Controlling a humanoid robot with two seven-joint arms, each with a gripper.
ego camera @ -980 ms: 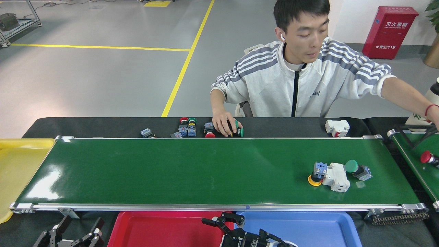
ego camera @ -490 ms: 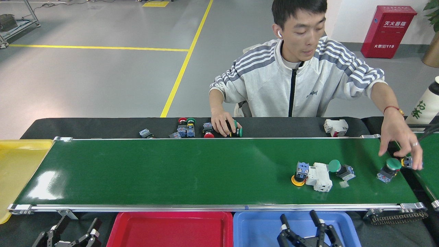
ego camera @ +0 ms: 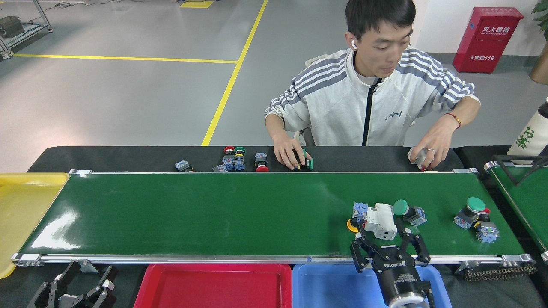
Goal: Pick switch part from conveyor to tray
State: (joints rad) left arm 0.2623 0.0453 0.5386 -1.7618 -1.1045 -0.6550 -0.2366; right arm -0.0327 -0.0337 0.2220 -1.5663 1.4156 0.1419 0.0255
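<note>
On the right half of the green conveyor (ego camera: pixel 214 214) lies a cluster of switch parts: a white block-shaped part (ego camera: pixel 380 220), a yellow-capped button with a blue base (ego camera: pixel 357 214) on its left, and a green-capped button (ego camera: pixel 406 209) on its right. My right gripper (ego camera: pixel 382 234) reaches over the near rail, open, its fingers spread on either side of the white part's near end. Further right lie another green-capped button (ego camera: pixel 471 209) and a small red one with a blue base (ego camera: pixel 486 229). Open and low at the bottom left, off the belt, is my left gripper (ego camera: pixel 72 291).
A red tray (ego camera: pixel 214 284) and a blue tray (ego camera: pixel 334 286) sit below the near rail, a yellow tray (ego camera: pixel 21 205) at the belt's left end. A person sits behind the belt, hands (ego camera: pixel 295 156) on parts on the black table. A second green belt (ego camera: pixel 522 192) is at right.
My right gripper rose from over the blue tray onto the belt, up to the white part. The parts drifted left. The person's hand left two more parts at the right and withdrew.
</note>
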